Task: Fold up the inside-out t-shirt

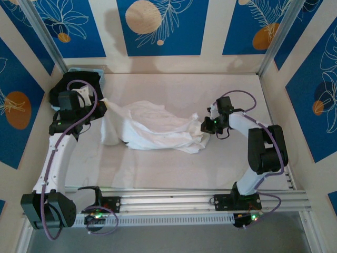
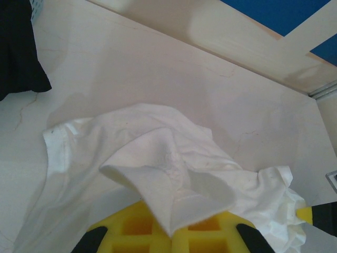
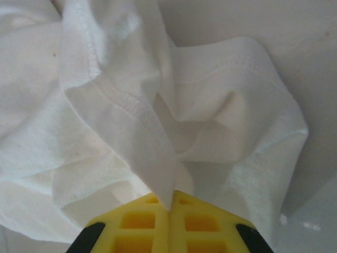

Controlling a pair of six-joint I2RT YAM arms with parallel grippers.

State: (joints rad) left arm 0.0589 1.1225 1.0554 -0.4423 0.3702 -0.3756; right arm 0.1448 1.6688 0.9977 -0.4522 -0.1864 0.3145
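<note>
Seen from above, the table point(image 1: 221, 89) lies bare from 11 to 2 o'clock behind the t-shirt point(image 1: 152, 129), and from 5 to 7 o'clock before it. The crumpled t-shirt blocks the centre, its ends pinched by the left gripper point(image 1: 99, 109) at 9 and the right gripper point(image 1: 203, 126) at 3. A black garment point(image 2: 18, 47) fills the 10 o'clock corner.

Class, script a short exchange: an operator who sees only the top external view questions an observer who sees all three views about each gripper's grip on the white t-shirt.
Operator: From above, is the right gripper gripping the t-shirt?
Observer: Yes. Its wrist view shows the yellow fingers shut on a stitched hem.
Operator: And the left gripper?
Observer: Its wrist view shows a folded flap of cloth running down between its yellow fingers.
</note>
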